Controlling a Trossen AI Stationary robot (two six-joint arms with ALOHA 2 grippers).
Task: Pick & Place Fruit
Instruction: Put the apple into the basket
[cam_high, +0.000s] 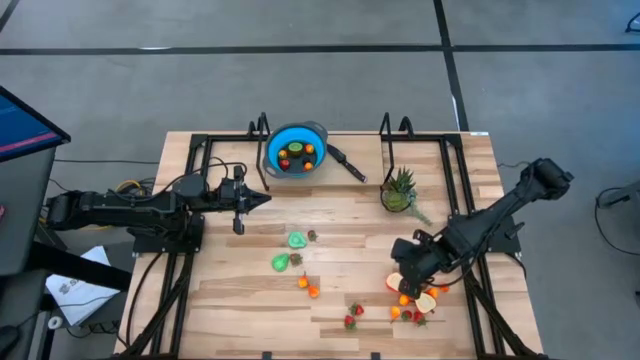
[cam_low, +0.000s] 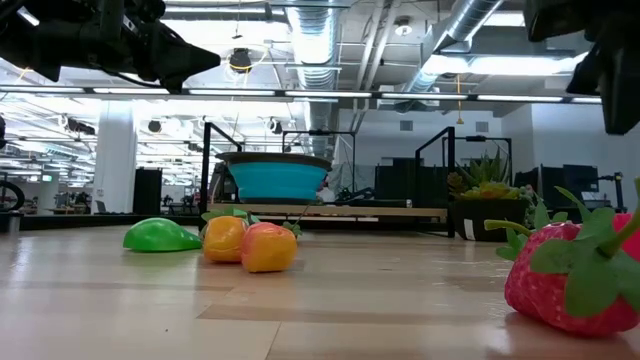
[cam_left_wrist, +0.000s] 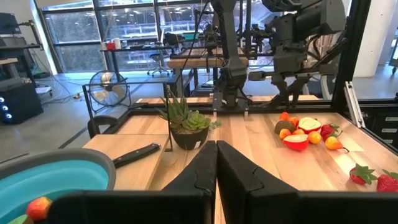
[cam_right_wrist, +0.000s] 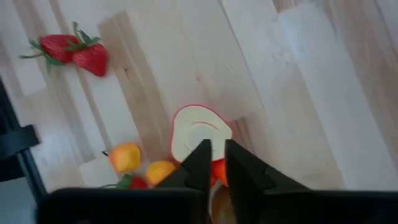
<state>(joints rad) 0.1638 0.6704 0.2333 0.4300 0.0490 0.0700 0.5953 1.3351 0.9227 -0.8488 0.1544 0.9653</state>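
Right gripper (cam_high: 403, 272) hangs low over a cluster of toy fruit (cam_high: 412, 302) at the table's near right corner, its fingers (cam_right_wrist: 198, 163) a narrow gap apart and clamped on nothing. A cut apple half (cam_right_wrist: 198, 132) lies just ahead of the fingertips, orange pieces (cam_right_wrist: 142, 163) just beside them, two strawberries (cam_right_wrist: 69, 52) farther off. Left gripper (cam_high: 262, 199), fingers together and empty, waits well apart near the blue bowl (cam_high: 318, 139), which holds several fruits.
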